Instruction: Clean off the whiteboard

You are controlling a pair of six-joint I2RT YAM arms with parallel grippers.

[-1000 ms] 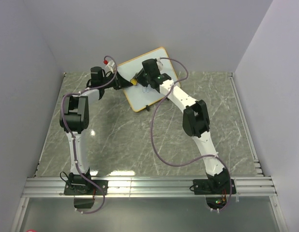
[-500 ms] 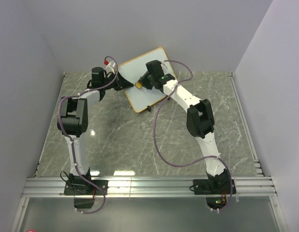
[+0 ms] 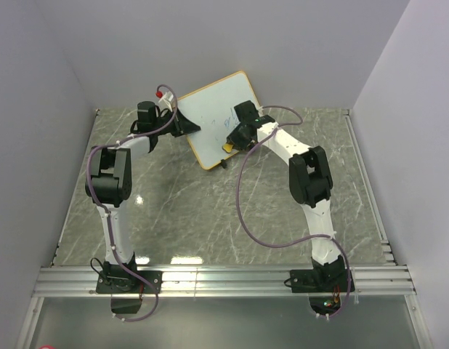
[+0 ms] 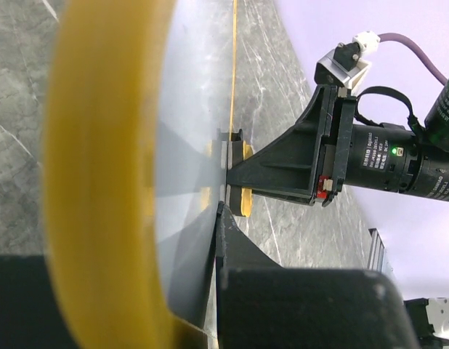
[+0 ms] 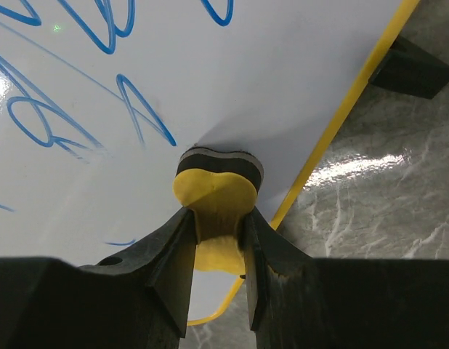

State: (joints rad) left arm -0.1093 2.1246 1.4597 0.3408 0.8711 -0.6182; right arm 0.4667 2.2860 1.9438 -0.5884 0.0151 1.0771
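Tilted near the far edge of the grey marbled counter, a flat white, yellow-rimmed whiteboard is apparently clamped at its rim by the left tool. A small yellow eraser, pinched in the right tool, is pressed against its face. Wiping seems underway; the blue scribbles must be crossed next.

I saw that the whiteboard had a smooth, glossy white face that caught glare, edged by a yellow plastic-looking rim. The eraser looked like soft yellow foam backed with dark felt. The right gripper appeared matt black plastic. The table was polished, reflective grey marble-pattern.
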